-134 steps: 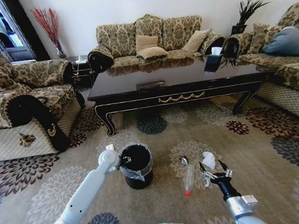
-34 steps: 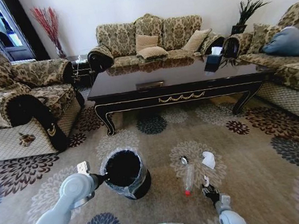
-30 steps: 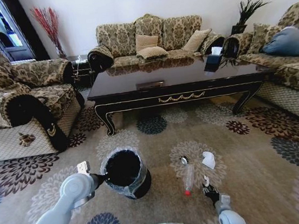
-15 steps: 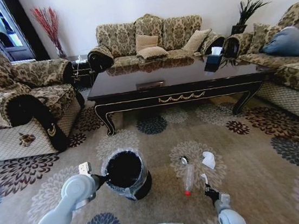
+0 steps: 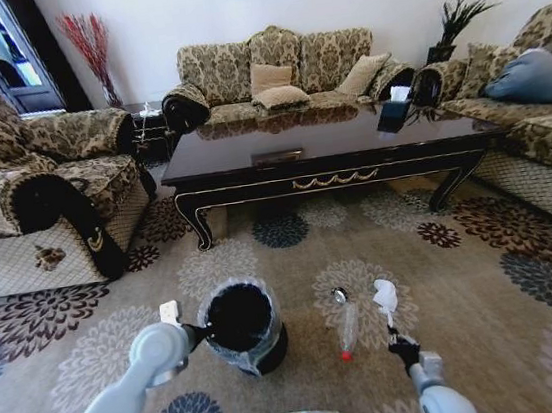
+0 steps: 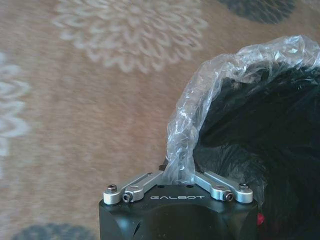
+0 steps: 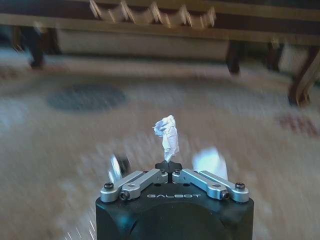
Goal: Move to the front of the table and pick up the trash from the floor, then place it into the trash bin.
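Head view, left to right. The left gripper (image 5: 203,334) has its jaws closed on the rim of the one trash bin (image 5: 245,323), pinching the clear liner (image 6: 200,115) folded over that rim; the black bin is tipped on the patterned carpet (image 5: 93,360).

Right of the bin, three pieces of trash lie near one another on a pale flower medallion: one small round piece (image 5: 339,296), one clear plastic bottle (image 5: 348,331) with its red cap toward the robot, and one white paper wad (image 5: 385,296) just beside them.

The right gripper (image 5: 391,334) sits just on the robot's side of that wad, jaws closed on one small scrap of white paper (image 7: 168,134) that stands up from the fingertips.

Beyond the trash stands the single dark coffee table (image 5: 330,149), its glossy surface carrying one tissue box (image 5: 393,111).
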Controlling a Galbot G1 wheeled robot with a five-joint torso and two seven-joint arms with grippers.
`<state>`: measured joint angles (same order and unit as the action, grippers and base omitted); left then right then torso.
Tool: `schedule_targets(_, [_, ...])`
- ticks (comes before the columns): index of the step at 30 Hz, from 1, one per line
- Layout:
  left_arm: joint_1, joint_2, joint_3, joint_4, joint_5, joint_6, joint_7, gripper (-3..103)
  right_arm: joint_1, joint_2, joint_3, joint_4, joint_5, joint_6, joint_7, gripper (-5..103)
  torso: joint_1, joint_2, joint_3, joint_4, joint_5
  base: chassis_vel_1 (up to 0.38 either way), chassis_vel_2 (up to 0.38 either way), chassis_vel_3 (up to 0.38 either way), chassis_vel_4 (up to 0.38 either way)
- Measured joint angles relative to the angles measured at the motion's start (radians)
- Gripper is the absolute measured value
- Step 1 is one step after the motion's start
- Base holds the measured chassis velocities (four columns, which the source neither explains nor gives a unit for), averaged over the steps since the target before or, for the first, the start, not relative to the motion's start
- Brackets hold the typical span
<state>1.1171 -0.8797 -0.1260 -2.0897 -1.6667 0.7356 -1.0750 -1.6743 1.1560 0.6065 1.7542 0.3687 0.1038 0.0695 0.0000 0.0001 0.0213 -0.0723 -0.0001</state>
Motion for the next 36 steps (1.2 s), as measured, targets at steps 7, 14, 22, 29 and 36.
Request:
schedule_targets(7, [-0.123, -0.054, 0.153, 0.018, 0.024, 0.0, 0.028, 0, -0.137, 0.022, 0.029, 0.271, -0.072, -0.009, 0.011, 0, 0.0, 0.0, 0.0, -0.0005, 0.0, 0.0, 0.0, 0.0, 0.0])
schedule_targets(14, [-0.306, -0.074, 0.316, 0.091, -0.001, 0.0, 0.025, 0, -0.192, 0.039, 0.005, 0.461, -0.157, -0.011, 0.011, 0, 0.0, 0.0, 0.0, -0.0002, 0.0004, 0.0, 0.0, 0.0, 0.0])
schedule_targets(22, [-0.455, -0.163, 0.469, 0.154, -0.02, -0.001, -0.005, 0, -0.2, 0.045, -0.076, 0.523, -0.227, -0.018, 0.013, 0, 0.0, 0.0, 0.0, -0.0004, 0.0001, 0.0, 0.0, 0.0, 0.0])
schedule_targets(29, [-0.508, -0.233, 0.54, 0.21, -0.02, 0.0, -0.027, 0, -0.216, 0.042, -0.088, 0.516, -0.3, 0.017, -0.015, 0, 0.0, 0.0, 0.0, -0.0003, 0.0002, 0.0, 0.0, 0.0, 0.0])
schedule_targets(36, [-0.478, -0.264, 0.526, 0.224, -0.004, 0.0, -0.044, 0, -0.218, 0.055, -0.125, 0.499, -0.339, 0.022, -0.023, 0, 0.0, 0.0, 0.0, 0.0, 0.0, 0.0, 0.0, 0.0, 0.0])
